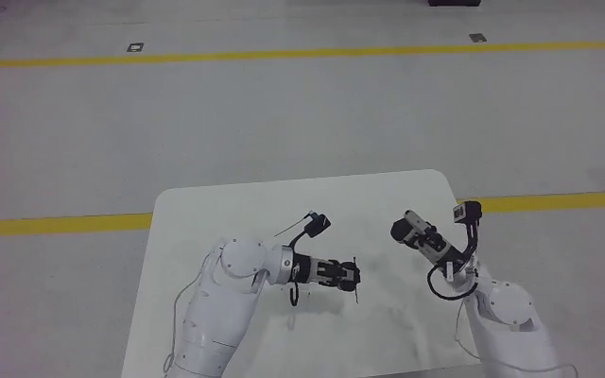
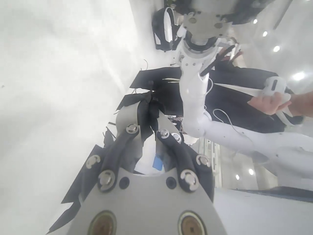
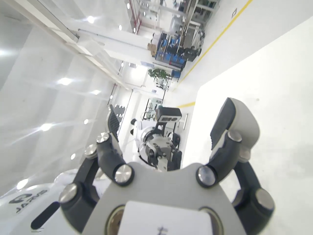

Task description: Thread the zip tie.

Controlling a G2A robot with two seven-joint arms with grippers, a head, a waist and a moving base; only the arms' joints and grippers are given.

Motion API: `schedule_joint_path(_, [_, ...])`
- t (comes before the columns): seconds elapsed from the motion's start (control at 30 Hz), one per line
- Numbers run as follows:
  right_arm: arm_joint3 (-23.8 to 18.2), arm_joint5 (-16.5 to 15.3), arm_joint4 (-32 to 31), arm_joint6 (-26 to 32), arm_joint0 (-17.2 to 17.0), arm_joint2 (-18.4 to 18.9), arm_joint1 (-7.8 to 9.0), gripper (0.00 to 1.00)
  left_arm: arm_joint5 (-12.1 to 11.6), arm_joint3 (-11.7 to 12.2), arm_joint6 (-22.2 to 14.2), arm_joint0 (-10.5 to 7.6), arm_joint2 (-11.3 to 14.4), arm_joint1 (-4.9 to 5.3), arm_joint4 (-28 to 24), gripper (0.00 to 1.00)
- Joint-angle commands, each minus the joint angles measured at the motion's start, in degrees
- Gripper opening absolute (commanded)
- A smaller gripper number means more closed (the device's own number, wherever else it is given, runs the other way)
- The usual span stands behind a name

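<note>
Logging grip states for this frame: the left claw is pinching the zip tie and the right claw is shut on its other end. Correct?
No: the right claw is open and holds nothing, as the right wrist view shows. The left claw is pinching the zip tie.

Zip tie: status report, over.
Left gripper shut on zip tie, strip straight, not looped. Right gripper open, empty, apart from it. Nothing between the two grippers.

Open gap over table [image 1: 236, 217] between left gripper [image 1: 354, 276] and right gripper [image 1: 397, 230], zip tie [image 1: 358, 295] bordering it
</note>
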Motion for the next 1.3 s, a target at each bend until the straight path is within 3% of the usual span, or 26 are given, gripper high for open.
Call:
schedule_joint_path(0.0, [1.19, 0.01, 0.06, 4.92, 0.88, -0.69, 0.13, 1.00, -0.84, 0.54, 0.08, -0.62, 1.16, 0.76, -2.97, 0.00])
schedule_joint_path(0.1, [2.97, 0.01, 2.01, 11.09, 2.43, -1.79, 0.12, 1.00, -0.27, 0.72, 0.08, -1.73, 1.92, 2.28, -4.72, 0.00])
schedule_joint_path(0.17, [4.05, 0.01, 5.45, 17.02, 3.38, -2.45, -0.02, 1.00, -0.96, 0.77, 0.08, -2.55, 3.79, 3.47, -5.41, 0.00])
schedule_joint_path(0.43, [4.31, 0.01, 5.44, 17.65, 3.55, -2.33, -0.01, 1.00, -1.22, 0.75, 0.08, -2.71, 4.04, 3.66, -5.44, 0.00])
schedule_joint_path(0.53, [4.70, 1.47, 6.36, 17.89, 3.57, -3.83, -0.08, 1.00, -0.53, 2.18, 0.08, -2.84, 4.95, 3.94, -8.83, 0.00])
schedule_joint_path(0.7, [8.97, 0.01, 3.83, 23.23, 7.23, -7.33, 0.22, 1.00, 1.15, 5.69, 0.08, -4.99, 7.29, 5.62, -15.53, 0.00])
schedule_joint_path(0.77, [10.97, 0.01, 5.57, 25.46, 8.66, -8.45, 0.19, 1.00, 1.07, 6.55, 0.08, -5.92, 7.58, 6.56, -17.87, 0.00])
schedule_joint_path(0.8, [11.80, 0.01, 5.60, 25.09, 9.16, -8.19, 0.24, 1.00, 0.43, 6.51, 0.08, -6.45, 7.79, 7.03, -16.57, 0.00])
schedule_joint_path(0.97, [11.80, 0.01, 5.60, 25.09, 9.16, -8.19, 0.24, 1.00, 0.43, 6.51, 0.08, -6.45, 7.79, 7.03, -16.57, 0.00])
schedule_joint_path(1.03, [11.69, 0.01, 5.70, 24.74, 9.15, -8.24, 0.22, 1.00, 0.11, 6.31, 1.76, -5.89, 8.08, 7.15, -17.68, 0.00])
schedule_joint_path(1.2, [11.31, 0.01, 4.65, 23.32, 9.36, -9.14, 0.37, 1.00, 0.99, 5.94, 1.32, -5.96, 8.18, 8.02, -19.77, 0.00])
schedule_joint_path(1.23, [11.19, 0.01, 4.47, 23.74, 9.50, -9.10, 0.43, 0.92, 1.12, 5.85, 1.37, -5.96, 8.20, 8.16, -20.13, 0.00])
schedule_joint_path(1.27, [11.16, 0.01, 4.17, 24.15, 9.57, -9.02, 0.50, 0.66, 1.23, 5.78, 1.38, -5.99, 8.24, 8.31, -20.36, 0.00])
